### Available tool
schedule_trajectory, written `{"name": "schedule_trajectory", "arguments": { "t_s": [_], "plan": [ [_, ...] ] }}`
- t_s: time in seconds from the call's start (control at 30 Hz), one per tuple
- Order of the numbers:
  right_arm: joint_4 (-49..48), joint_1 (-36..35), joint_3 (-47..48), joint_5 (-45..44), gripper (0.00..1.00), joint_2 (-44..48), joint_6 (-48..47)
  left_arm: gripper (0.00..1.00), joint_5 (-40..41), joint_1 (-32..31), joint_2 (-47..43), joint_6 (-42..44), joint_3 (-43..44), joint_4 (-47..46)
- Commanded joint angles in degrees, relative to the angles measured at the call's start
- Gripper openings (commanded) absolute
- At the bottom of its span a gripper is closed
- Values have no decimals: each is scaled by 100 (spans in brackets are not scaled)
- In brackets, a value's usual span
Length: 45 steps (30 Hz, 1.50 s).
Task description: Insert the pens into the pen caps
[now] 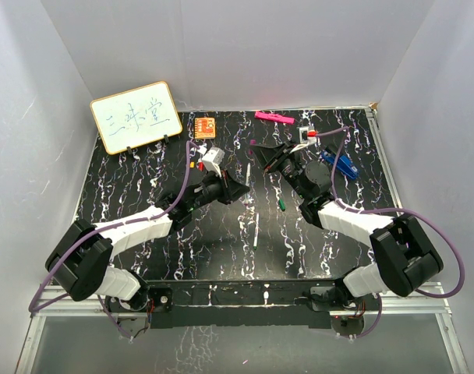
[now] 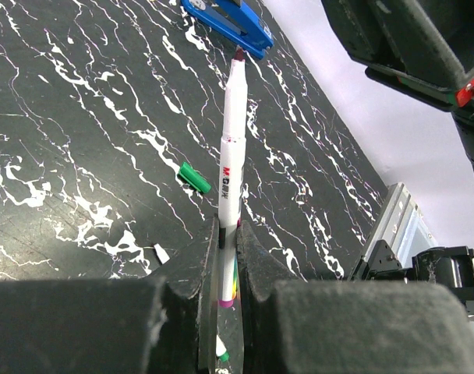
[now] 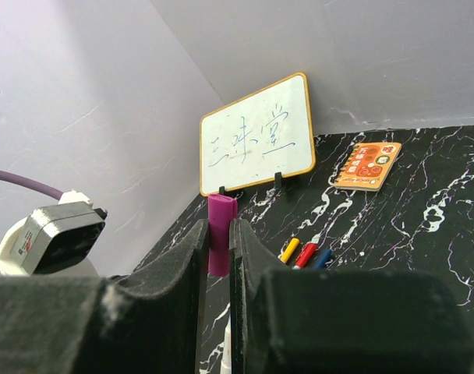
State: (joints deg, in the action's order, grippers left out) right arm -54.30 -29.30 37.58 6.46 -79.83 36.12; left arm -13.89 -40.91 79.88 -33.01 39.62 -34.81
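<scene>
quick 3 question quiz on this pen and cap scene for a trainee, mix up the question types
1. True or false: the left pincer is shut on a white pen.
2. Multiple choice: what is clamped in the right pincer? A) a purple cap B) the white pen C) nothing
3. Fill in: in the left wrist view, the loose cap lying on the table beside the held pen is coloured ____.

Key: 1 true; 2 A; 3 green
</scene>
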Motion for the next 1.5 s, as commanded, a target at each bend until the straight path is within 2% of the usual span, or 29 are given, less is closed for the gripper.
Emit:
{"name": "schedule_trajectory", "arguments": {
  "t_s": [0.0, 1.47],
  "plan": [
    [-278, -14, -69, 67, 0, 210, -24, 0, 92, -23, -106, 34, -2, -287],
    [-230, -23, -164, 249, 0, -85, 87, 0, 181, -23, -36, 7, 25, -228]
  ]
}}
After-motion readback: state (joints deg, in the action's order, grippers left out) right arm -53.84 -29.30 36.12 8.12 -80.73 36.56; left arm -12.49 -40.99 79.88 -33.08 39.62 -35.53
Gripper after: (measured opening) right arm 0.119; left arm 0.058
